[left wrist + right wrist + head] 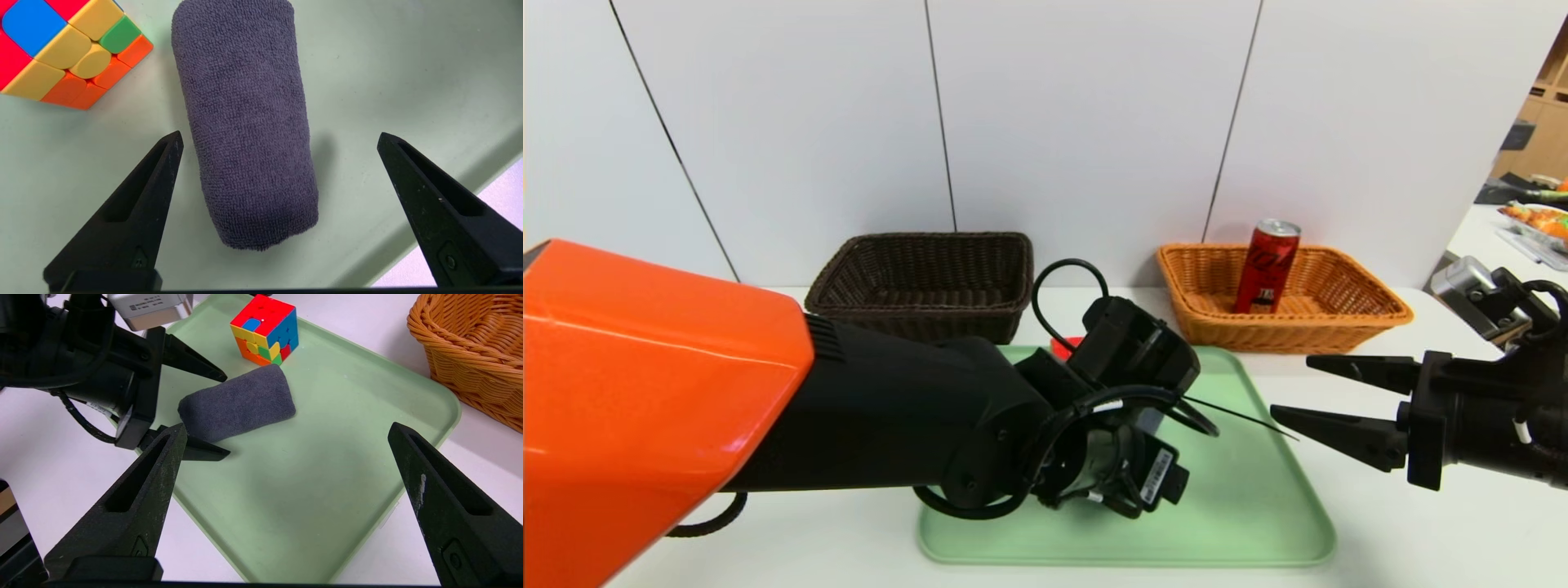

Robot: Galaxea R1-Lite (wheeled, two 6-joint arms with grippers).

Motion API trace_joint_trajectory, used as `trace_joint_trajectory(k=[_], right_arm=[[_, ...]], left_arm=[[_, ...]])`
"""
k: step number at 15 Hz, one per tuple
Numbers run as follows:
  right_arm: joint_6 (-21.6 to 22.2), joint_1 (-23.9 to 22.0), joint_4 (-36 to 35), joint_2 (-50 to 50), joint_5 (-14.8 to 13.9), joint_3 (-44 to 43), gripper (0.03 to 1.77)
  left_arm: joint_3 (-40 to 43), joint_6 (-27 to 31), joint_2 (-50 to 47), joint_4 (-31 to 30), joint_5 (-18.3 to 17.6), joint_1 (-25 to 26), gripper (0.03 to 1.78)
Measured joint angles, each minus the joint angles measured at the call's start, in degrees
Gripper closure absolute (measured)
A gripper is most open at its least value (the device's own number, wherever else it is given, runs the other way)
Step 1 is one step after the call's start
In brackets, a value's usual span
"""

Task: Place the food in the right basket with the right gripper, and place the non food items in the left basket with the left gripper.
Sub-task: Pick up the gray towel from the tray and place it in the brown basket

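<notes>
Our red can [1267, 268] stands in the right basket [1290, 333]; our rolled cloth [249, 122] and cube [265, 332] remain to sort, on the tray [1217, 531]. Our left hand [280, 134], open, straddles the cloth; our right hand [1289, 388], also released, waits near right.

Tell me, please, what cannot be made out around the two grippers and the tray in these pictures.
- Head view: the left gripper's fingertips, behind its own arm.
- Head view: most of the cloth and cube, behind that arm.
- Left wrist view: the cube's far part, cut off by the edge.
- Right wrist view: much of the orange basket, cut off by the edge.
</notes>
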Motion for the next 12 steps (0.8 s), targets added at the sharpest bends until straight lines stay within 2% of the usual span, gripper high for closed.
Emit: trace_joint_trajectory(k=[4,12], right_arm=[[0.0,0.01,0.0,0.0,0.0,0.0,0.1],[-0.07,0.04,0.0,0.0,0.1,-0.21,0.1]], left_arm=[[-1.11,0.0,1.79,0.0,2.01,-0.11,0.12],[-1.63,0.0,2.69,-0.02,2.21,-0.13,0.12]])
